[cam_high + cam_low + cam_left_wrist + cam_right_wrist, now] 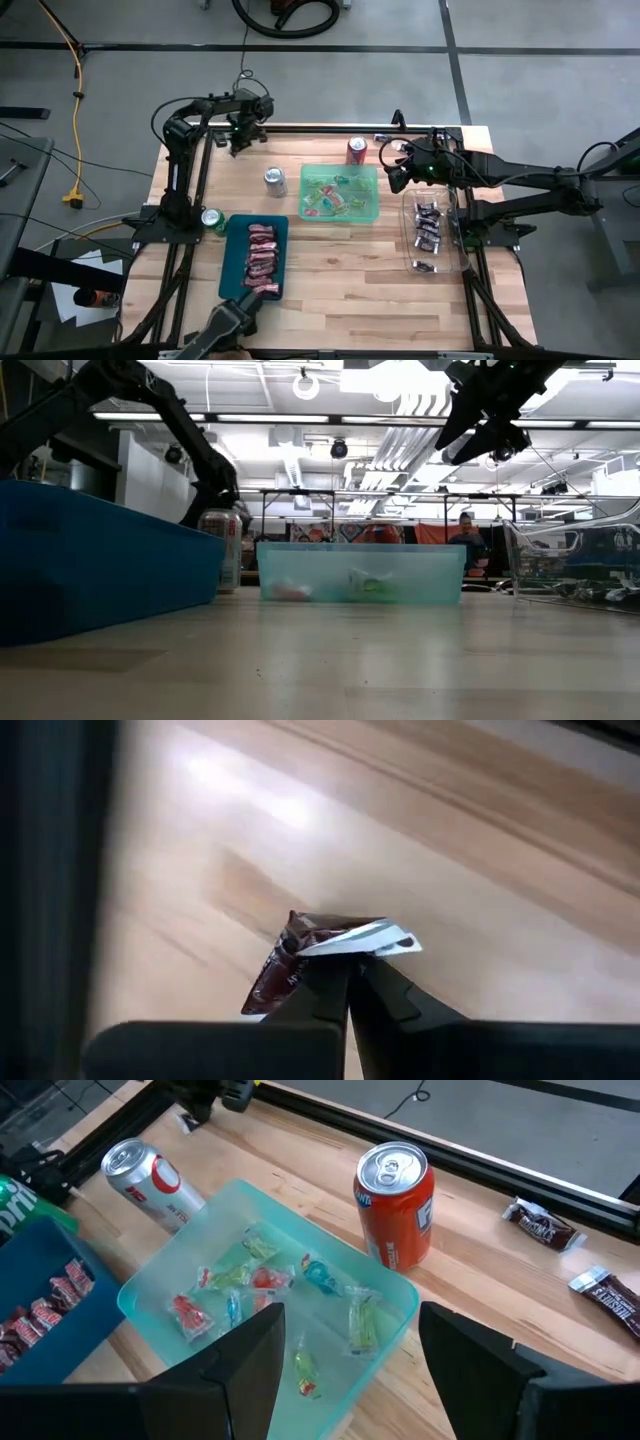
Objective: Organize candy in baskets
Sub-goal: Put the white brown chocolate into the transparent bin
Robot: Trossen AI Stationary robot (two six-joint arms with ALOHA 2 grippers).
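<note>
In the left wrist view the left gripper (350, 982) is pinched together on a dark-wrapped candy (300, 955), half hidden by its fingers. The right gripper (345, 1345), fingers apart and empty, hangs near the light green basket (395, 1285). Farther off, dark mini bars (540, 1228) are partly cut off at the table edge.
</note>
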